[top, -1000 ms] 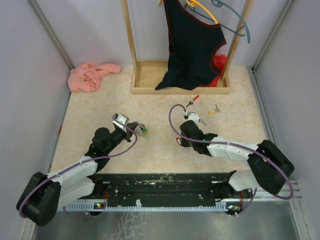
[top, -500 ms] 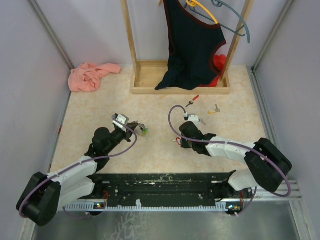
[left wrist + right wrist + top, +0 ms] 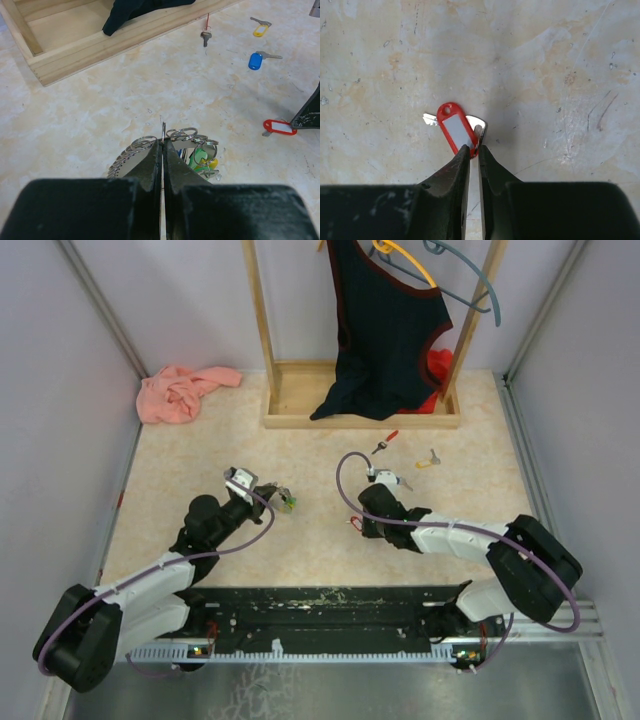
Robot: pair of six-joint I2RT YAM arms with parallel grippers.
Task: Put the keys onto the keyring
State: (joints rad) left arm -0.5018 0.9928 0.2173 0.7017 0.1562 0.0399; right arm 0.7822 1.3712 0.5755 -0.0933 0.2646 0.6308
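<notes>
From above, my left hand [image 3: 272,491] holds the keyring [image 3: 287,502] well apart from my right hand [image 3: 356,523], which is low on the tabletop [image 3: 200,440]. The left wrist shows that hand clenched on one upright steel loop. The right wrist shows the right hand nipping the red key [image 3: 456,129] by its tag's lower end. I'd seat it deeper before lifting, since that edge hold could slip.

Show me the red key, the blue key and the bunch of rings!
Red-tagged key [image 3: 456,131]: right wrist view, on its red tag.
Blue key [image 3: 255,61]: left wrist view, on its blue head.
Keyring [image 3: 127,157]: left wrist view, on its stacked rings.
</notes>
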